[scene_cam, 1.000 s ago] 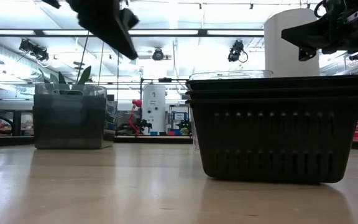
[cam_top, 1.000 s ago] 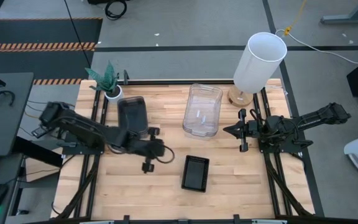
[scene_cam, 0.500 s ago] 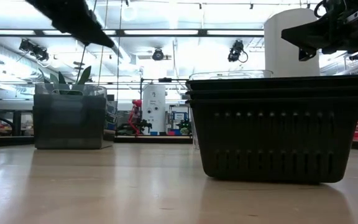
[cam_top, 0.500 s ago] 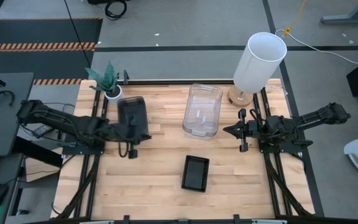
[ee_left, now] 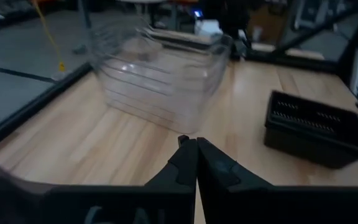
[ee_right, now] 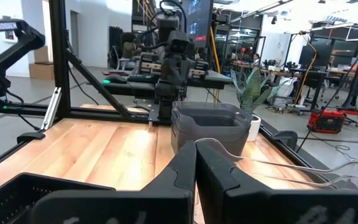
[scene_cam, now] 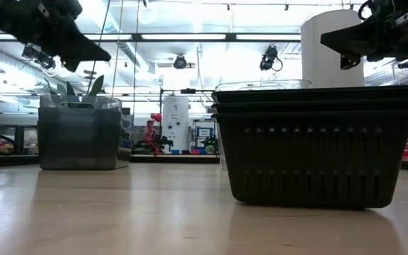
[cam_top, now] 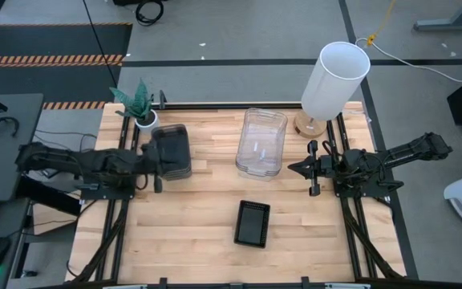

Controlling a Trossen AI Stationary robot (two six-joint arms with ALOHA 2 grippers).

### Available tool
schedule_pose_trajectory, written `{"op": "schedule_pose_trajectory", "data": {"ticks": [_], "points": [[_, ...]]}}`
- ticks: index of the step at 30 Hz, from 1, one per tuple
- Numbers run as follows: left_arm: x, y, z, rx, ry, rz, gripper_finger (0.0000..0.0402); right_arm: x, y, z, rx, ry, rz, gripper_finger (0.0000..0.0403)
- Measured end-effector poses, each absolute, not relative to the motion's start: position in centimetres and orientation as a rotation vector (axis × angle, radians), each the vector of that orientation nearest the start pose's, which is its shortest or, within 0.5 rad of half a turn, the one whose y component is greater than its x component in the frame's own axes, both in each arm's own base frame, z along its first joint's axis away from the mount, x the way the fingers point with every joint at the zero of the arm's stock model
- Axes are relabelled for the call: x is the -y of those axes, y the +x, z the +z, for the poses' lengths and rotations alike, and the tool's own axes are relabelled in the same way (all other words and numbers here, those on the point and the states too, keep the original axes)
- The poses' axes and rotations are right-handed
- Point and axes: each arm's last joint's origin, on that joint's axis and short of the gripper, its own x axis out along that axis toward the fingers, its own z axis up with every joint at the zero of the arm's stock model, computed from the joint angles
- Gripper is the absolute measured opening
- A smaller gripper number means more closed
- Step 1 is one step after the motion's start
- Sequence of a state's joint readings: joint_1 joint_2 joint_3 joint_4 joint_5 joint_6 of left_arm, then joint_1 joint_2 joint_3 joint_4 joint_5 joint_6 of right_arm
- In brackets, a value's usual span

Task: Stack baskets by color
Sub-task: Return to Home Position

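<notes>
The left gripper point(ee_left: 191, 142), jaws pressed together and empty, hangs just beside the smoky grey stack point(cam_top: 172, 151) at the table's back left, near the potted plant point(cam_top: 139, 104). Toward the middle stands the clear stack point(cam_top: 261, 143). Nearer the front edge is the black mesh stack point(cam_top: 253, 223), showing three nested rims in the low view. On the right, the right gripper point(ee_right: 196, 145), jaws likewise pressed together, waits apart from the clear stack. Sorting looks complete. The step in hand seems to be the return to rest, which calls for folding the left arm back without nudging the grey stack.
</notes>
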State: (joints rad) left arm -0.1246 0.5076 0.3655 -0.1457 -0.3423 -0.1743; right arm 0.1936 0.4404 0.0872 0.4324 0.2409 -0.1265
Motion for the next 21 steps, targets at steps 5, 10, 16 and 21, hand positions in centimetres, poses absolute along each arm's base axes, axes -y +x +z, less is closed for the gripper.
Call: {"op": "schedule_pose_trajectory", "data": {"ticks": [5,10,16,21], "points": [[0.2,11.8,21.8,-0.159,-0.154,0.27,0.0008,-1.8,12.6,19.5,0.075,-0.109,-0.052,0.0016],[0.1,11.2,20.3,-0.086,-0.198,0.269,0.0008,-1.8,12.6,19.5,0.075,-0.11,-0.052,0.0016],[0.1,11.0,18.7,-0.049,-0.233,0.258,0.0006,-1.8,12.6,19.5,0.074,-0.109,-0.052,0.0016],[0.2,11.1,17.7,-0.045,-0.242,0.218,0.0005,-1.8,12.6,19.5,0.075,-0.109,-0.052,0.0016]]}}
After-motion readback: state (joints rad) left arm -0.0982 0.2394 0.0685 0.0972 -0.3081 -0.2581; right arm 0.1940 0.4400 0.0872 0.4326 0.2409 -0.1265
